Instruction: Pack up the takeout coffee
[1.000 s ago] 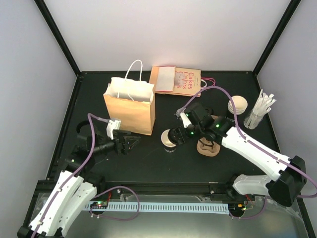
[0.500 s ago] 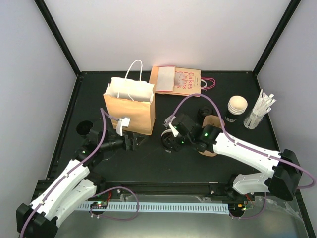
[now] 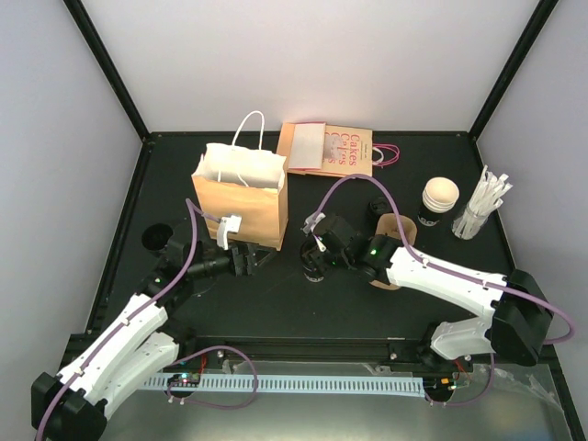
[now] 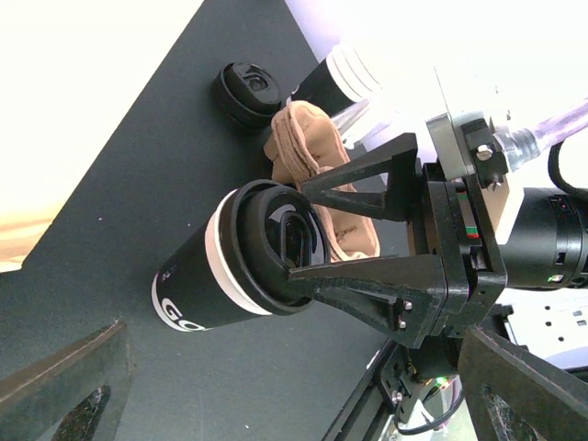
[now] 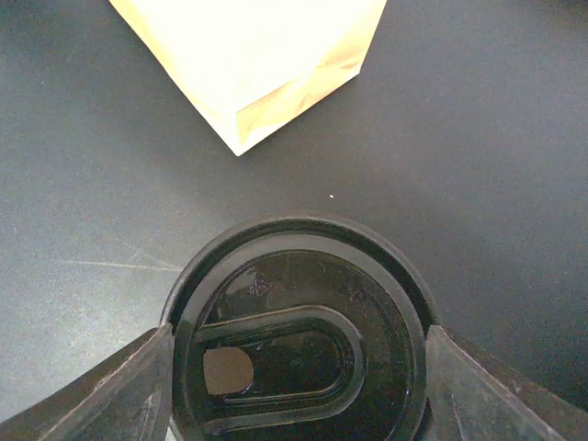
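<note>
Coffee cup (image 4: pixel 220 276) stands upright directly under my right gripper (image 4: pixel 299 230), which pinches its lid (image 5: pixel 299 349); left gripper (image 3: pixel 259 261) is open, empty.

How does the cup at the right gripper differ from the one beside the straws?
The centre cup wears a black lid; the far-right cup, beside the straws, shows a cream top, no black lid. The centre cup stands before the paper bag, between the right gripper's fingers; the far-right cup stands untouched. Both are black and upright.
</note>
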You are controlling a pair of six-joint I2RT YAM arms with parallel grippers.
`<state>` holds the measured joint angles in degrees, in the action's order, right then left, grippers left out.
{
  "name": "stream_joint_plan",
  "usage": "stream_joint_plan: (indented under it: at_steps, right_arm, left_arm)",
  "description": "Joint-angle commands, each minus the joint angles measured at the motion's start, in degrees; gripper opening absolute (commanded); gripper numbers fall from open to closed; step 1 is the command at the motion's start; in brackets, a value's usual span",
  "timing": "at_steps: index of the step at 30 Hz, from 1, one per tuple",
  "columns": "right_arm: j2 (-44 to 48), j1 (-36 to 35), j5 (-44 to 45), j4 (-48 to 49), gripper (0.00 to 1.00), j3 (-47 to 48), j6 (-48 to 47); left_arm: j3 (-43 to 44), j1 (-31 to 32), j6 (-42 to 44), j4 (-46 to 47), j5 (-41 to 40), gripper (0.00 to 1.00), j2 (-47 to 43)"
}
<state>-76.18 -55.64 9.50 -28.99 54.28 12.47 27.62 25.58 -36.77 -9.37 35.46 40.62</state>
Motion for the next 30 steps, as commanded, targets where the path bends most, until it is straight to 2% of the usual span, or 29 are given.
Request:
stream_joint_plan:
  at_steps: [1, 19, 25, 28, 30]
  right_arm:
    - [-0.6, -0.4, 2.2, 2.4, 0.73, 0.0, -0.6]
    - [-1.7, -0.4, -1.0, 0.7, 0.80, -0.6, 0.5]
    - [-0.1, -0.5, -0.2, 0.3, 0.87, 0.3, 1.1]
    - [0.2, -0.4, 0.3, -0.1, 0.98, 1.6, 1.2]
    - [0.6, -0.4, 0.4, -0.2, 1.00, 2.2, 1.1]
  left_arm:
    - [-0.2, 0.3, -0.5, 2.0, -0.9, 0.99, 0.0]
    - [-1.2, 1.3, -1.1, 4.4, -0.2, 0.99, 2.8]
    - [-1.1, 1.6, -1.0, 4.8, -0.4, 0.99, 3.1]
    - [-0.8, 1.6, -0.4, 4.1, -0.7, 0.99, 3.1]
    - [-0.4, 1.6, 0.3, 3.0, -1.4, 0.99, 2.7]
